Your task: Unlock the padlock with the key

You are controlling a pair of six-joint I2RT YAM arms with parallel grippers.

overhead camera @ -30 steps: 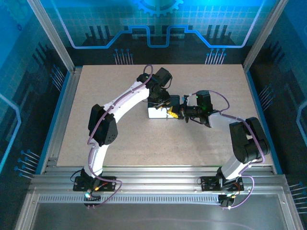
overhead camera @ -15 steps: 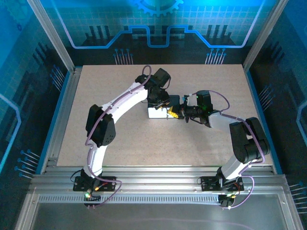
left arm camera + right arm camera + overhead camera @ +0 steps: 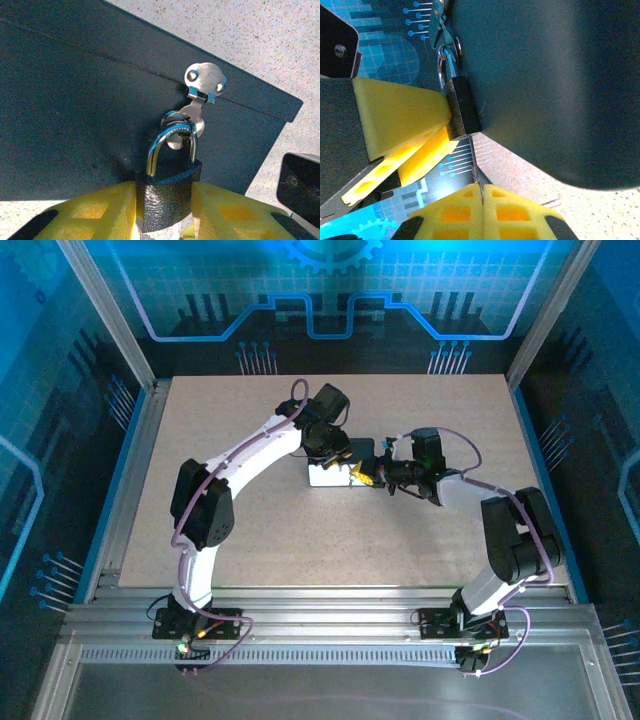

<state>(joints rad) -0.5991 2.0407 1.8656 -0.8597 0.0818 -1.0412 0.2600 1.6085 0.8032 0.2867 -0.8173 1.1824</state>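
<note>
Against the front of the tin [image 3: 75, 100], our left gripper [image 3: 164, 216] is pinching the padlock [image 3: 167, 192], its shackle [image 3: 170, 137] hanging through the tin's hasp [image 3: 204, 80]. Just right, beside the tin's wall, our right gripper [image 3: 481, 200] is clamping the key [image 3: 475, 167]. We are risking a missed keyway: the blade could twist in the pads [image 3: 450, 210] or skid off the padlock's base. The key is pointing tip-first at that base, its long axis running along the tin's wall.

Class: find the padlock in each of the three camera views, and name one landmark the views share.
Top external: padlock near the centre, tiny.
Left wrist: bottom centre, clamped between yellow fingers.
Right wrist: left of centre, above the key.
Shared landmark: the dark box it is locked onto.
</note>
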